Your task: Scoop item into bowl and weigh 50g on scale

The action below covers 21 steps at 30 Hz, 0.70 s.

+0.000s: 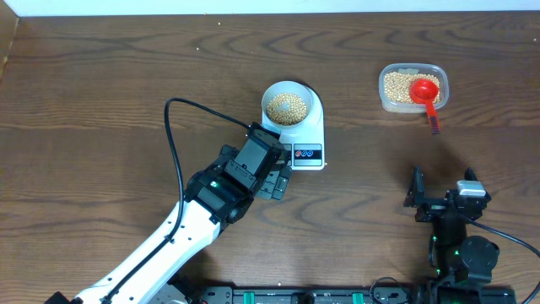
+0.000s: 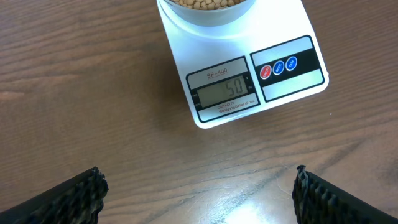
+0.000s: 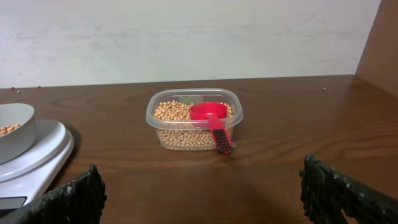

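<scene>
I see the brown wooden tabletop [image 1: 101, 84] filling the overhead view. My left arm [image 1: 169, 245] reaches in from 7 o'clock toward the middle.

The white scale [image 1: 314, 127] sits just above centre, with its front panel facing 6 o'clock. On the left wrist camera its display [image 2: 222, 93] reads 50, as far as I can make out through the pale digits. The round buttons [image 2: 278, 66] sit at 3 o'clock of the display.

The clear plastic tub [image 1: 439, 69] stands well apart from the scale, out at 2 o'clock on the tabletop.

The bowl [image 1: 288, 84] rests on the scale's platform and covers most of it.

My left pincer [image 2: 198, 186] hovers just at 7 o'clock of the scale, spread wide with nothing between its fingers. My right pincer [image 3: 200, 174] is at 4 o'clock on the tabletop and faces the tub. It too gapes wide and carries nothing.

A red scoop [image 1: 425, 91] lies in the tub, its handle hanging over the rim toward 5 o'clock.

Beans [image 1: 287, 107] fill the bowl's middle, and more beans lie in the tub around the scoop.
</scene>
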### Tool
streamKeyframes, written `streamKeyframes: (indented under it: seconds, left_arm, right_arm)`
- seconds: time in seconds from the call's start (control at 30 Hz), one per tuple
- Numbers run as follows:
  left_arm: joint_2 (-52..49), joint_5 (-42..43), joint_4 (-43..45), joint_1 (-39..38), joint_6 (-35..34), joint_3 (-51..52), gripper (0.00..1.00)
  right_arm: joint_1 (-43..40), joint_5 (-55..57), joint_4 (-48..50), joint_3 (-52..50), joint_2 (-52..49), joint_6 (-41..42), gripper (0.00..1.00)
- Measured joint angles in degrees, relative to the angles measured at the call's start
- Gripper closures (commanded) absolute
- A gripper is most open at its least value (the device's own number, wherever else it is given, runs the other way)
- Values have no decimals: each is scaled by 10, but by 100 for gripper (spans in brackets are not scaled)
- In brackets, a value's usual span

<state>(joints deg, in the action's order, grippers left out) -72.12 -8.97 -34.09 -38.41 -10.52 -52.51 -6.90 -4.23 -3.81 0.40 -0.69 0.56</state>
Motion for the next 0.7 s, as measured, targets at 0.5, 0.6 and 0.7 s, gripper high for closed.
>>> streamKeyframes:
  seconds: [0.5, 0.6, 0.7]
  left_arm:
    - [0, 0, -8, 0, 0, 0, 2]
    - [0, 0, -8, 0, 0, 0, 2]
    - [0, 0, -8, 0, 0, 0, 2]
  right_arm:
    - [0, 0, 0, 0, 0, 0, 1]
    - [0, 0, 0, 0, 0, 0, 1]
    - [0, 0, 0, 0, 0, 0, 1]
